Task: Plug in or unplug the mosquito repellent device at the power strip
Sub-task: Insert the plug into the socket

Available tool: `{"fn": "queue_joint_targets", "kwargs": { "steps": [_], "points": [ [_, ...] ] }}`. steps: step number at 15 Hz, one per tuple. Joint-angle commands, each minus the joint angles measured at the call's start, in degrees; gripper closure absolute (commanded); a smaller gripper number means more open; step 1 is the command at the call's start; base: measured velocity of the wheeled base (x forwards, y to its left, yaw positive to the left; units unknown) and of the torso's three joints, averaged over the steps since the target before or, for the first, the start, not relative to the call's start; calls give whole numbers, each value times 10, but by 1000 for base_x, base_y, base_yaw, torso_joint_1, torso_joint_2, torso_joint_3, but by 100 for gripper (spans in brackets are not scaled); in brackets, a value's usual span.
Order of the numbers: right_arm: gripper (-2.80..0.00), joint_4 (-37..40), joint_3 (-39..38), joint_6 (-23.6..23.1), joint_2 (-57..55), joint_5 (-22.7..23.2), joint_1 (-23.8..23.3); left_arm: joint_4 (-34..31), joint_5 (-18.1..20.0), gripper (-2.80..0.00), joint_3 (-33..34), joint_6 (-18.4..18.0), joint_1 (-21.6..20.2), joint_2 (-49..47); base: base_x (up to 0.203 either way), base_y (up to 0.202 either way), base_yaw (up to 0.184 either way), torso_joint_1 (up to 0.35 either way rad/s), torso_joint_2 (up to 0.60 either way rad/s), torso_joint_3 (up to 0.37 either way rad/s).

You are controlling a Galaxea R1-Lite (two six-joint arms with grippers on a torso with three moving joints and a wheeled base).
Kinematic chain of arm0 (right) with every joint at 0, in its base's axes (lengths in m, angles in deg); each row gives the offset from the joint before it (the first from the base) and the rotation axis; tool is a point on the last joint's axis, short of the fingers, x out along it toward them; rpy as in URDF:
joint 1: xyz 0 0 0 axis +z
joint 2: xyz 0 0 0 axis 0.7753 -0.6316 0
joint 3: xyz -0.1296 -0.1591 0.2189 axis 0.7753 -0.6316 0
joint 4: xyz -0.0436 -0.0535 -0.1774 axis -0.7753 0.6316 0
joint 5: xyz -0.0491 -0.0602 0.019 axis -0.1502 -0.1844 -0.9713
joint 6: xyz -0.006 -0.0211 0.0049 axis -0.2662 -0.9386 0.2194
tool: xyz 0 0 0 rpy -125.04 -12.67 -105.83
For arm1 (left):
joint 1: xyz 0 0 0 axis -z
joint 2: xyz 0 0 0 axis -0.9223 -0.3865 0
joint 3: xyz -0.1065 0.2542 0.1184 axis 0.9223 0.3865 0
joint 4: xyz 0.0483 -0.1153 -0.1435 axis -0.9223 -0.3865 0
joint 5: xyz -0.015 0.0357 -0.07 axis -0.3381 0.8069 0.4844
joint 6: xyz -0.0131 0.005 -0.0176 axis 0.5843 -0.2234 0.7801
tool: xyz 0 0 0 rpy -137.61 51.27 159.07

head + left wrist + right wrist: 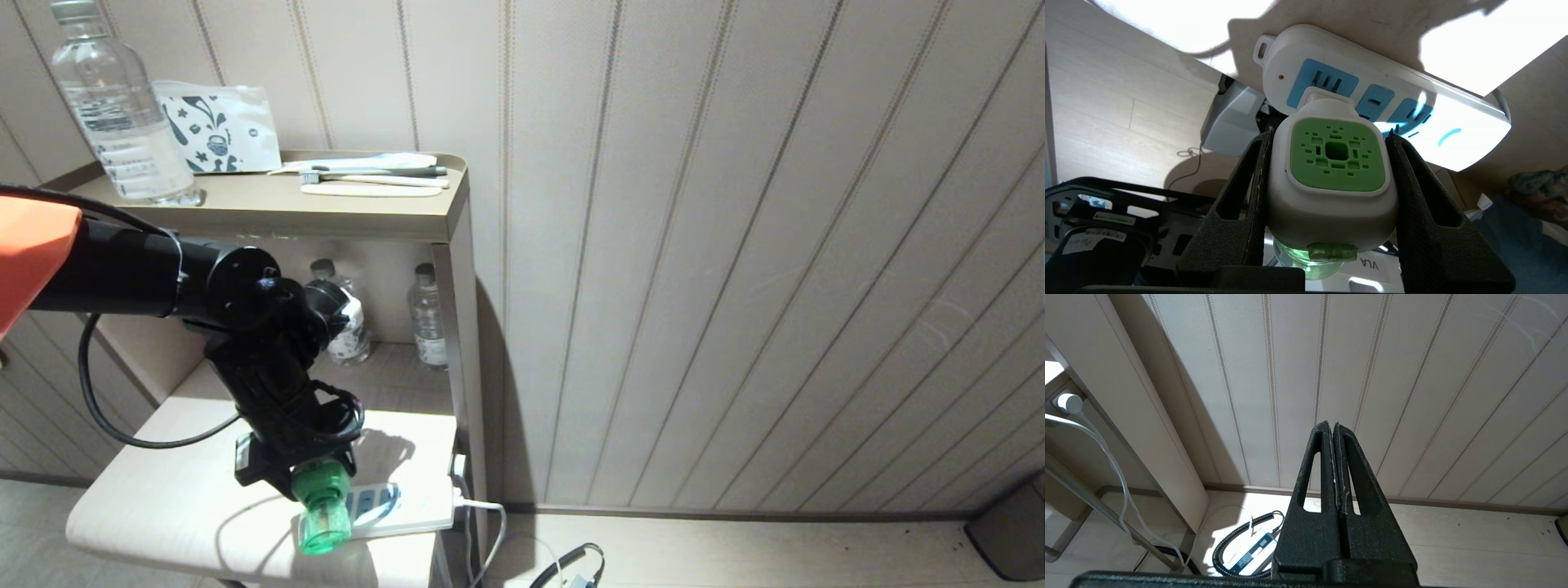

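Left gripper point(1331, 171): fingers clamped the white, green-faced mosquito repellent device point(1333, 179), lower centre.
Progress: plug seemingly at the white power strip point(1384, 98); seating unclear.
Right gripper point(1334, 469): fingers closed, empty.

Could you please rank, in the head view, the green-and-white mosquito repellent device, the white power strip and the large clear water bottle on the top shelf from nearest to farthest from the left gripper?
1. Green-and-white mosquito repellent device: clamped in the left gripper.
2. White power strip: just beside it on the low table.
3. Large clear water bottle: far up on the top shelf.
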Motion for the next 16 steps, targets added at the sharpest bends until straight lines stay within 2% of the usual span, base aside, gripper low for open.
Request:
{"fn": "queue_joint_targets", "kwargs": {
  "steps": [1, 6, 10, 16],
  "points": [
    [0, 0, 0, 0, 0, 0, 0, -3, 1, 0, 0, -1, 0, -5, 0, 0, 0, 0, 0, 0],
    [0, 0, 0, 0, 0, 0, 0, 2, -3, 0, 5, -6, -9, -13, 0, 0, 0, 0, 0, 0],
    [0, 0, 0, 0, 0, 0, 0, 2, -2, 0, 15, -41, -17, -16, 0, 0, 0, 0, 0, 0],
    [0, 0, 0, 0, 0, 0, 0, 4, -4, 0, 15, -62, -25, -22, 0, 0, 0, 0, 0, 0]
  ]
}}
